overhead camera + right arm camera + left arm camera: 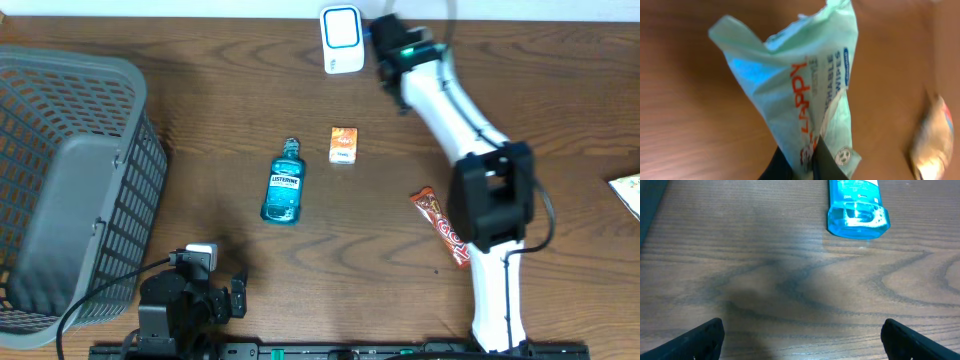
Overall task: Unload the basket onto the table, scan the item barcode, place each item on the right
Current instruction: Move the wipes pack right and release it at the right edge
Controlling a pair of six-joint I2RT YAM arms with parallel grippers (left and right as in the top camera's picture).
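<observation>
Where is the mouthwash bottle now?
In the overhead view the mouthwash bottle lies mid-table, between the grey basket on its left and the orange box.

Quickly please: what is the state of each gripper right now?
Left gripper: open, holding nothing.
Right gripper: closed on the green wipes packet.

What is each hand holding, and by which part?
The right hand pinches a green wipes packet by one edge; the left hand is open, holding nothing.

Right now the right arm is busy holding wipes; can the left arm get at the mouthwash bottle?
Probably yes: on the left arm the jaws stand open, empty, with only bare table between them and the mouthwash bottle.
</observation>
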